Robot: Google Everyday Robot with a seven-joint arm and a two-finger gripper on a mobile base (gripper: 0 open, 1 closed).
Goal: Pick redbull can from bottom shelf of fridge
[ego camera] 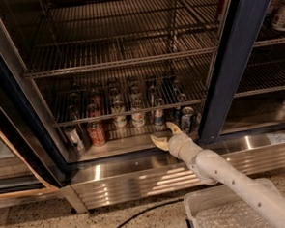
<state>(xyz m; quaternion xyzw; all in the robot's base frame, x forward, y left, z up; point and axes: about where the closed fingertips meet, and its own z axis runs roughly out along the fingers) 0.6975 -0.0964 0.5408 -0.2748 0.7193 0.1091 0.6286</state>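
Tool [162, 133] (jaws spread) just before redbull can [158, 118]

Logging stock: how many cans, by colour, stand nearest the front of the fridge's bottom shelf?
red can: 1
redbull can: 1
dark navy can: 1
pale silvery cans: 3
Total: 6; the dimmer cans behind cannot be counted.
The gripper, open, is at the bottom shelf's front edge, between the redbull can and the navy one.
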